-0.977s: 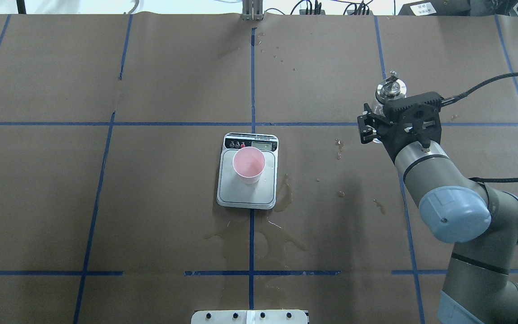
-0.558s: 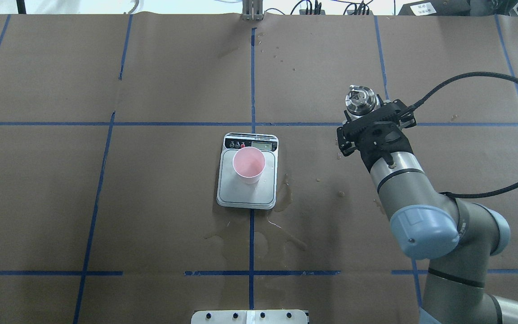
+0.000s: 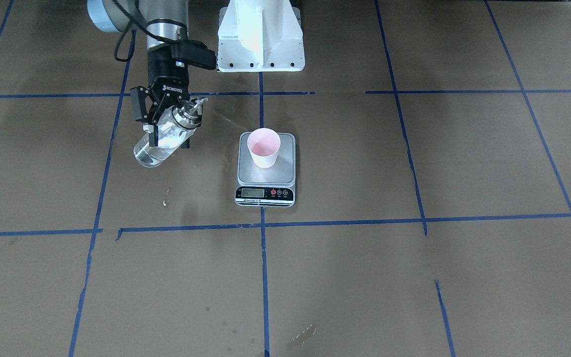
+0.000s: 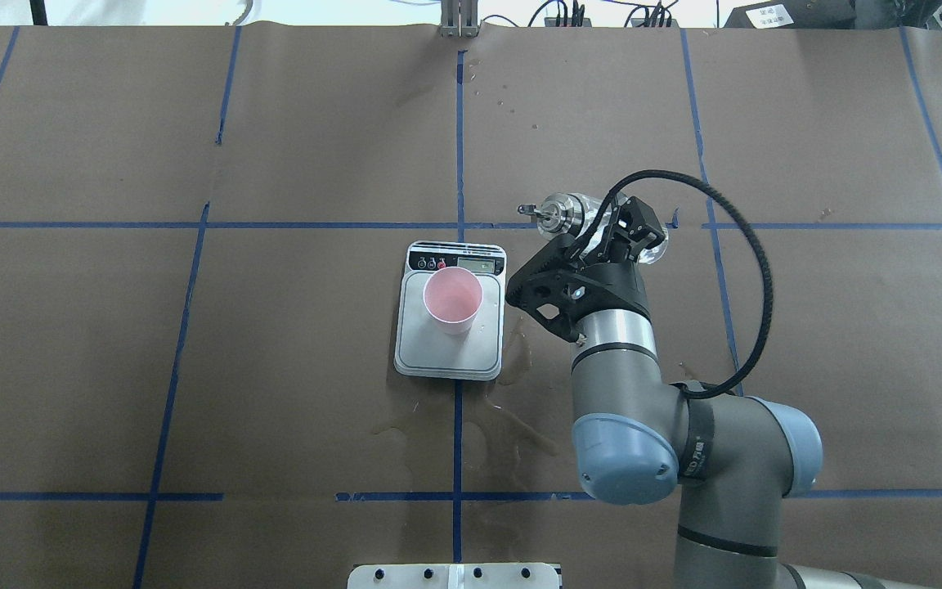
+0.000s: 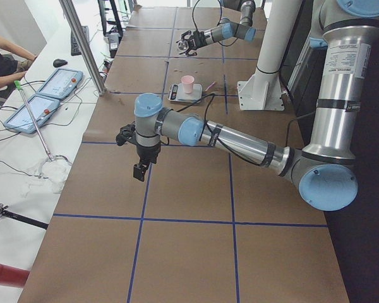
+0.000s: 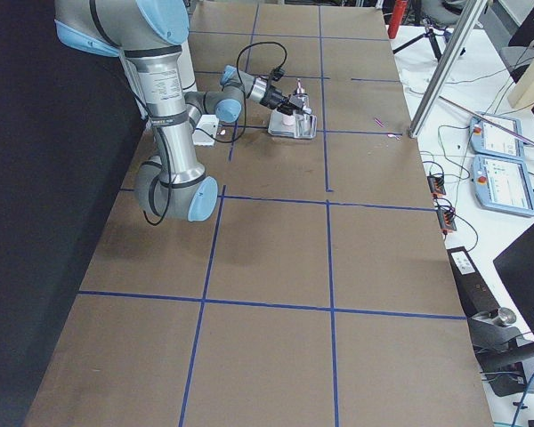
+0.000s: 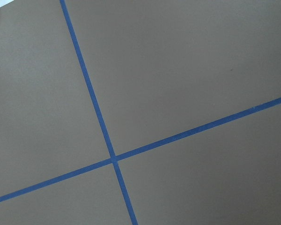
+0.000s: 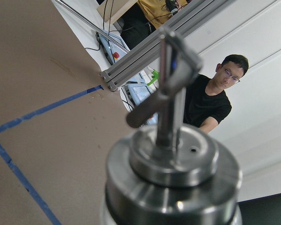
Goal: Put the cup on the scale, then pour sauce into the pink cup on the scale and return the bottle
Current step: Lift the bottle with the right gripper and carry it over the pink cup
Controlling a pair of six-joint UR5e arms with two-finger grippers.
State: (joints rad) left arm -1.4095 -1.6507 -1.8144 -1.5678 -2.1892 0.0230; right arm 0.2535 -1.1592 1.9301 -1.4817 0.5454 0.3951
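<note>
The pink cup [image 4: 453, 298] stands upright on the silver scale [image 4: 448, 353] at the table's middle; both also show in the front view, cup [image 3: 263, 148] and scale [image 3: 286, 173]. My right gripper [image 4: 612, 239] is shut on the clear glass bottle [image 4: 581, 214] and holds it tilted in the air, spout towards the scale, just off its far right corner. Clear sauce [image 3: 149, 151] lies in the bottle's low end. The metal collar and spout [image 8: 171, 159] fill the right wrist view. My left gripper [image 5: 139, 170] hangs far off; I cannot tell whether it is open.
Wet stains [image 4: 518, 352] mark the brown paper beside and in front of the scale. Blue tape lines cross the table. The white robot base [image 3: 260, 34] stands in front of the scale. An operator [image 8: 210, 93] and tablets [image 5: 57, 82] are beyond the far edge.
My right arm has swung left with the bottle, from the right side to beside the scale. The bottle has gone from upright to tilted, spout towards the scale. Cup and scale are unmoved.
</note>
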